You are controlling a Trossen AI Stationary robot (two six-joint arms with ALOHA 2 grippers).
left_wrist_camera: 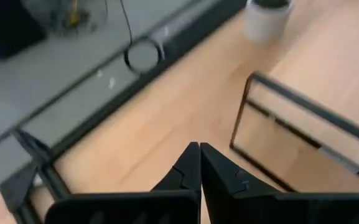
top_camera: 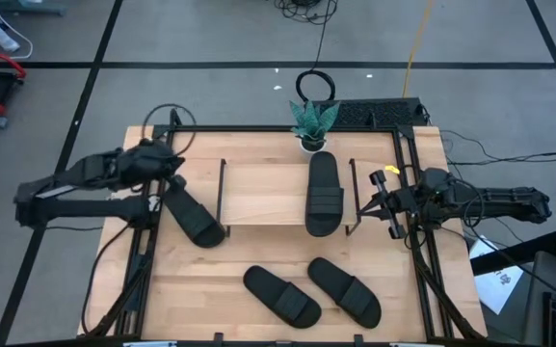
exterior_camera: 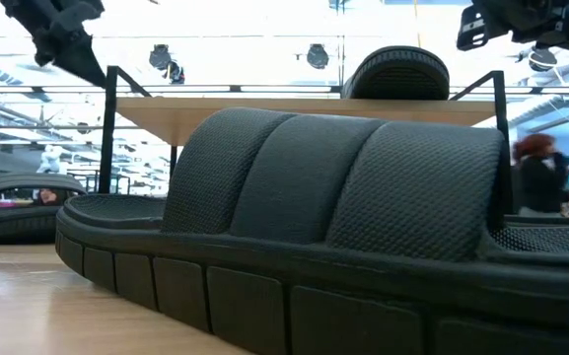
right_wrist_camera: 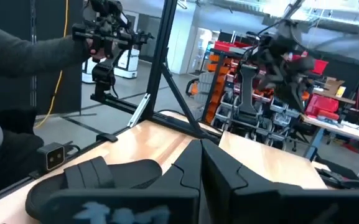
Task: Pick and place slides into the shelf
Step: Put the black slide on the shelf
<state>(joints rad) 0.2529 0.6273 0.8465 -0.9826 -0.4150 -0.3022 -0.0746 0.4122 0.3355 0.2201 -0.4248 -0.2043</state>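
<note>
One black slide (top_camera: 324, 193) lies on the shelf (top_camera: 263, 193), sole down on the light wood board; it also shows in the low view (exterior_camera: 399, 74). A second slide (top_camera: 193, 214) lies flat on the table just left of the shelf. Two more slides (top_camera: 281, 295) (top_camera: 344, 290) rest near the front edge. My left gripper (top_camera: 174, 165) (left_wrist_camera: 199, 158) hovers shut above the table by the shelf's left frame. My right gripper (top_camera: 374, 200) (right_wrist_camera: 201, 152) is shut beside the shelf's right frame.
A small potted plant (top_camera: 313, 123) stands at the far edge behind the shelf. Black metal rails (top_camera: 422, 260) frame the table's sides. Cables (top_camera: 314, 85) lie on the floor beyond. Bare wood lies between the shelf and the near slides. One near slide (exterior_camera: 294, 237) fills the low view.
</note>
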